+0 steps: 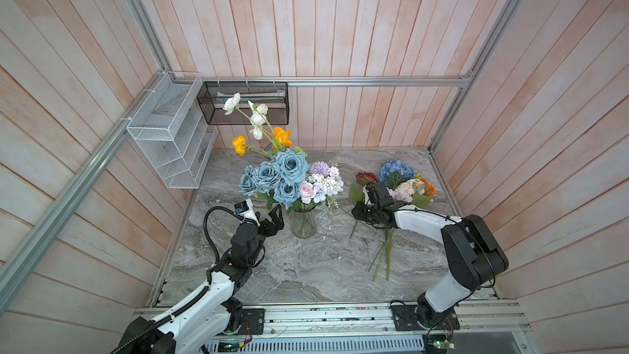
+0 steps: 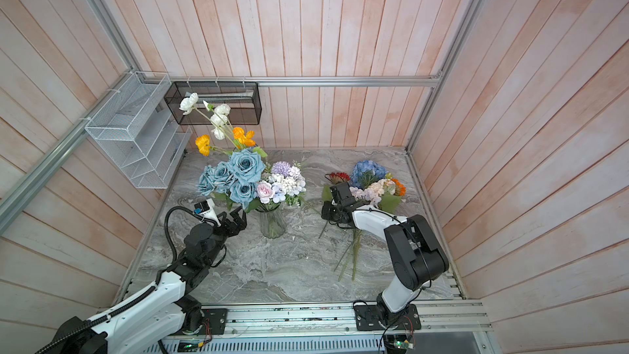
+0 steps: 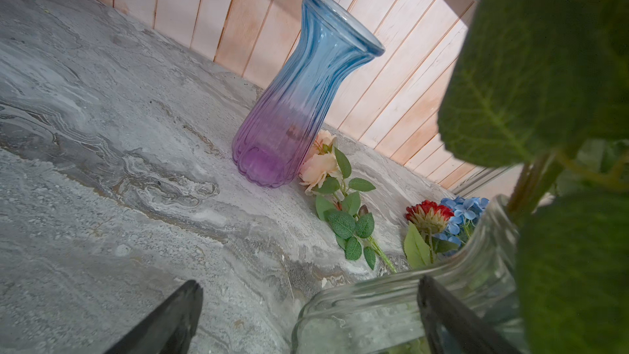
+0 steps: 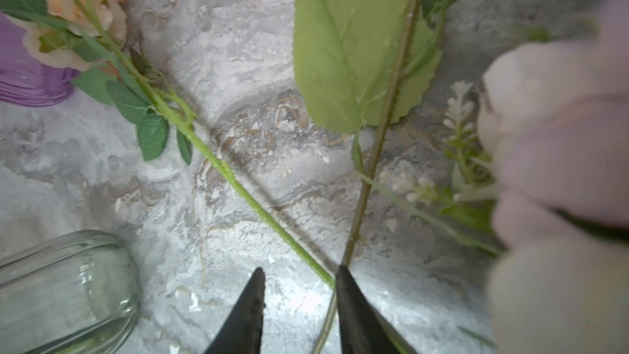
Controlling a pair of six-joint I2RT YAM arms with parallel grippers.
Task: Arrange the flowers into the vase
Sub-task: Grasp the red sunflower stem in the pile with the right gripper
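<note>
In both top views a clear glass vase (image 1: 303, 224) (image 2: 271, 224) holds dusty-blue roses (image 1: 284, 173), orange and white poppies (image 1: 258, 120) and a lilac-white spray (image 1: 321, 182). My left gripper (image 1: 278, 220) (image 3: 309, 315) is open just left of it, the vase's glass wall (image 3: 391, 301) partly between its fingers. To the right lie loose flowers (image 1: 398, 182): blue hydrangea, a red sunflower, pale blooms. My right gripper (image 1: 357, 214) (image 4: 299, 277) hangs low over their stems, jaws apart. A brown-green stem (image 4: 367, 178) runs between the fingers, close to one. The peach roses' green stem (image 4: 238, 185) passes under that finger.
A blue-to-purple glass vase (image 3: 299, 97) stands empty near the back wall with the peach roses (image 3: 320, 165) lying at its foot. A white wire basket (image 1: 170, 141) and a black mesh basket (image 1: 245, 103) hang on the walls. Long stems (image 1: 384, 257) trail toward the front.
</note>
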